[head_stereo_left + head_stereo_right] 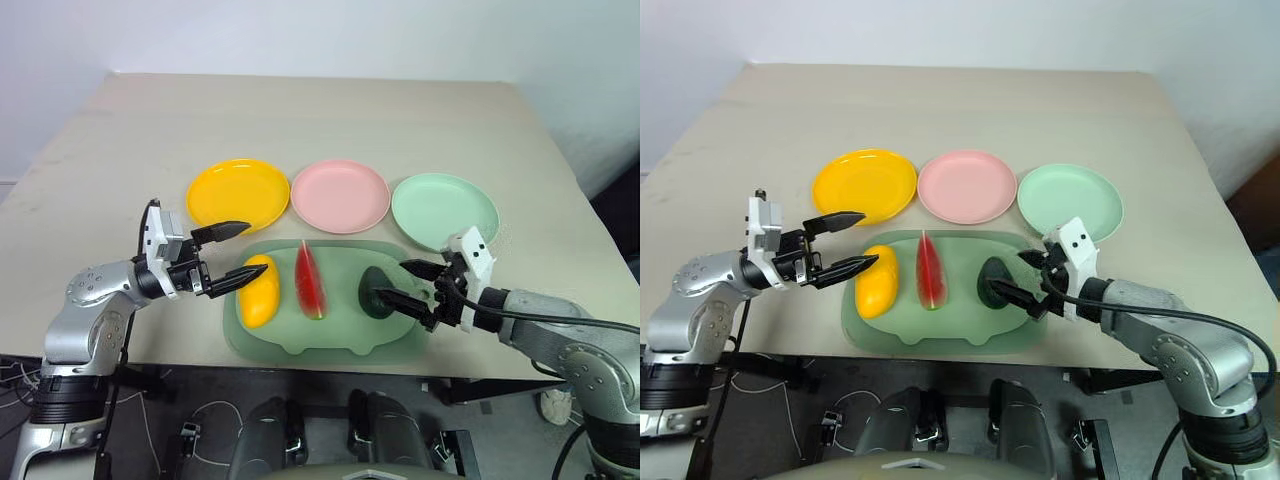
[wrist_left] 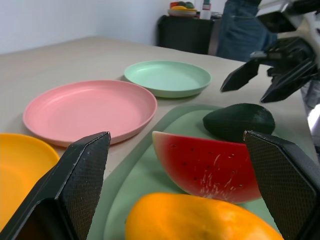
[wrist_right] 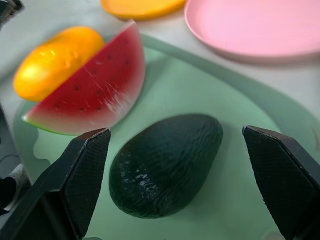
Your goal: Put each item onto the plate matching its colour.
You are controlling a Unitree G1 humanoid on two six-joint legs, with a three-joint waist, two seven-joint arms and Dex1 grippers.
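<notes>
Fingers of both grippers gape wide and empty, the left gripper near the mango and the right gripper bracketing the avocado, both fruits lying on the tray, the avocado apparently lined up for grasping.

No readable text, labels, brand names, numbers or signs are showing anywhere in these views.
</notes>
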